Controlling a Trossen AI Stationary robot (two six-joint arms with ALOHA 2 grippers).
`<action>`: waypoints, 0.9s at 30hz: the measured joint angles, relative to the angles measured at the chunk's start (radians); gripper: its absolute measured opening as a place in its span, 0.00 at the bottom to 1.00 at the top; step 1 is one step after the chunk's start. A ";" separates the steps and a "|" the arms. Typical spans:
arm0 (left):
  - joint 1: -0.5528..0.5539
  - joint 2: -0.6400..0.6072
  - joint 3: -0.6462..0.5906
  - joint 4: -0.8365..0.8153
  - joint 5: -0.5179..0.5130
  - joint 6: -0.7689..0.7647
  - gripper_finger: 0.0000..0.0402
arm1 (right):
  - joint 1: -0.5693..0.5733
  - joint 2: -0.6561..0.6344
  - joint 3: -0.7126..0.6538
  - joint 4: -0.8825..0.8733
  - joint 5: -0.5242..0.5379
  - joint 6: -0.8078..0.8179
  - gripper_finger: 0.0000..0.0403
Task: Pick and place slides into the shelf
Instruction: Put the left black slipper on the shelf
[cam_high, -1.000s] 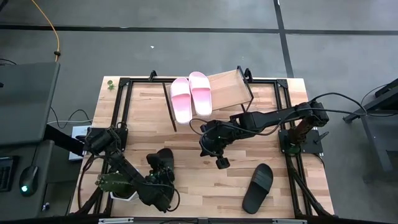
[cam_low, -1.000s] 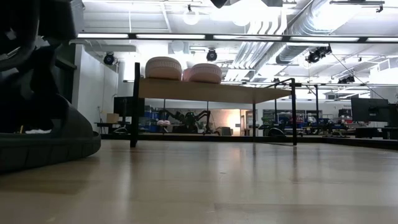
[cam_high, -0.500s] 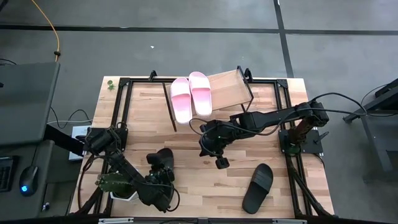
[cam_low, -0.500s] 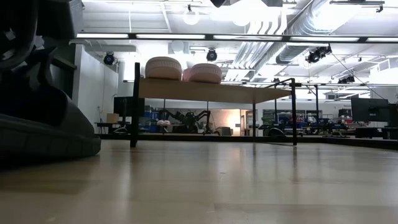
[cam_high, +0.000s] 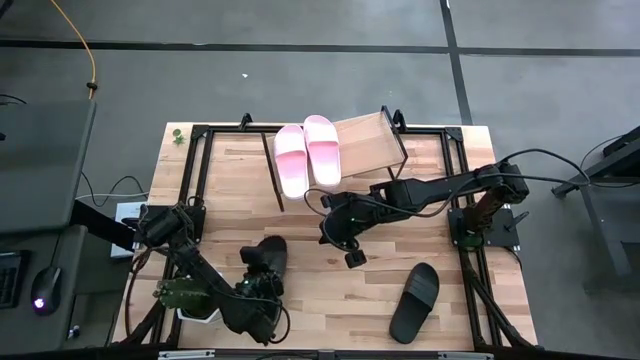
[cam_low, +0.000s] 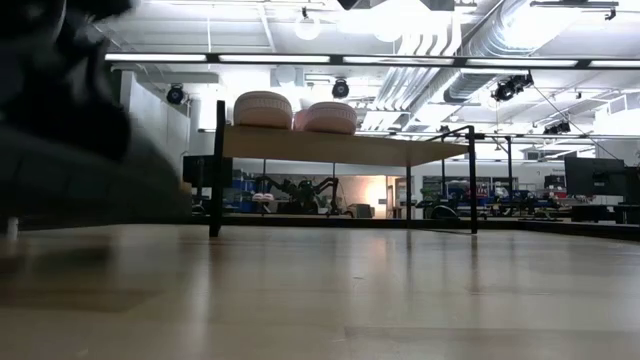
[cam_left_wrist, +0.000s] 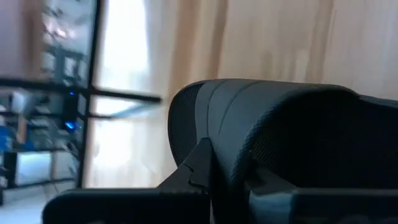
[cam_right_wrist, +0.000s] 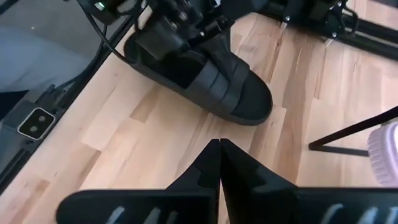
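A: Step? Left claw (cam_high: 262, 287) is clamping the near-left black slide (cam_high: 265, 257) and beginning to raise it off the worktop (cam_high: 330, 290).
B: Next: carrying it far to the shelf (cam_high: 365, 142), beside the pink pair (cam_high: 308, 152). Right claw (cam_high: 352, 258), fingers together, is hovering mid-worktop.
A: Versus a second ago: left claw was apart; the slide has shifted right.
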 joint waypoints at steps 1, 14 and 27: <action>0.000 0.000 0.018 -0.020 -0.025 0.006 0.02 | -0.004 -0.001 0.000 0.002 0.000 -0.009 0.00; -0.002 -0.035 0.239 -0.174 -0.309 0.052 0.03 | 0.010 -0.125 0.000 0.023 -0.018 -0.104 0.00; -0.047 -0.050 0.484 -0.177 -0.519 0.236 0.01 | 0.058 -0.268 0.000 0.043 -0.073 -0.235 0.00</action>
